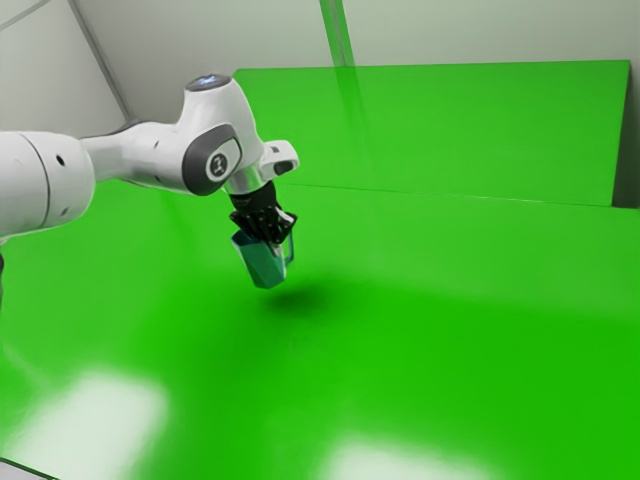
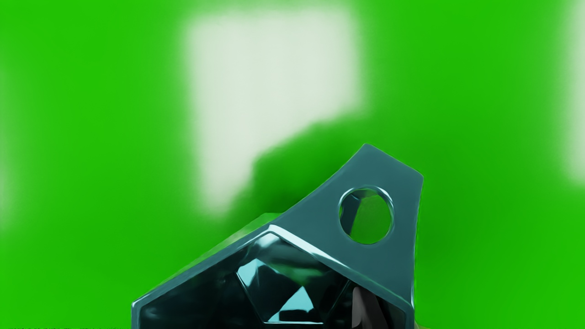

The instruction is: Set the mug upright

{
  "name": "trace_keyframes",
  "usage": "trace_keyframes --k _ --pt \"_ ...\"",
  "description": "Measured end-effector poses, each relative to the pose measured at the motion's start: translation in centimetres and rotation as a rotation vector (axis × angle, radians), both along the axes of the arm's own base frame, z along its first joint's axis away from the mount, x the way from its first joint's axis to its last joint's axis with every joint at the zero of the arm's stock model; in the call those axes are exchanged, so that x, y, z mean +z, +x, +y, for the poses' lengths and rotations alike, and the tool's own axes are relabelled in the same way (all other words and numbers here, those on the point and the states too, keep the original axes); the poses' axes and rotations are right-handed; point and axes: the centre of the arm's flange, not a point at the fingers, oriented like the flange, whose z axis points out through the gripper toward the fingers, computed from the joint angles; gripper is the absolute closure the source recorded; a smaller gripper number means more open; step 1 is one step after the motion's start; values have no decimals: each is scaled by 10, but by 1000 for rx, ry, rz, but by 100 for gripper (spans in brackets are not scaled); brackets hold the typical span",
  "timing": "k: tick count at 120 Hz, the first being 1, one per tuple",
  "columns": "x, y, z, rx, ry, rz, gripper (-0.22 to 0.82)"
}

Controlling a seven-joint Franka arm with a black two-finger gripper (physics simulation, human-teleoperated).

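The gripper (image 1: 272,240) is above the table in the exterior view, with the teal mug (image 1: 262,264) hanging under it, clear of the surface. The mug is slightly tilted, its mouth up toward the hand and its handle on the exterior view's right. In the wrist view, the faceted inside of the mug (image 2: 292,278) faces the camera, and its handle with a round hole sticks out beside the rim. One dark finger of the gripper (image 2: 390,315) reaches inside the mug by the handle-side wall; the other is mostly hidden behind that wall. The gripper is shut on this wall.
A glossy green table (image 1: 400,350) spreads below, with a dark shadow under the mug and pale reflections near the front. An upright green panel (image 1: 450,130) stands along the back edge, before a grey wall.
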Motion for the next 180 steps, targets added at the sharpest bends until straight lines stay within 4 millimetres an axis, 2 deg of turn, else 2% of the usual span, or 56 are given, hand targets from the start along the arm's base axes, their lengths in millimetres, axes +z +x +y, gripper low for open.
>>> trace_keyframes --k 17,39,56,97,116,137,147,162,180 --pt "-10 -14 4 -4 33 -20 79" --pt "-14 -27 6 6 40 -41 78" --pt "-18 -26 6 17 41 -46 78" --pt "-59 -20 7 39 45 -4 78" --pt "-64 -19 7 45 44 -7 78" --pt "-56 -18 6 47 41 -19 41" --pt "-49 -18 6 48 40 -30 28" --pt "-31 -19 7 47 35 -60 15" --pt "-3 -24 5 45 26 -93 8"
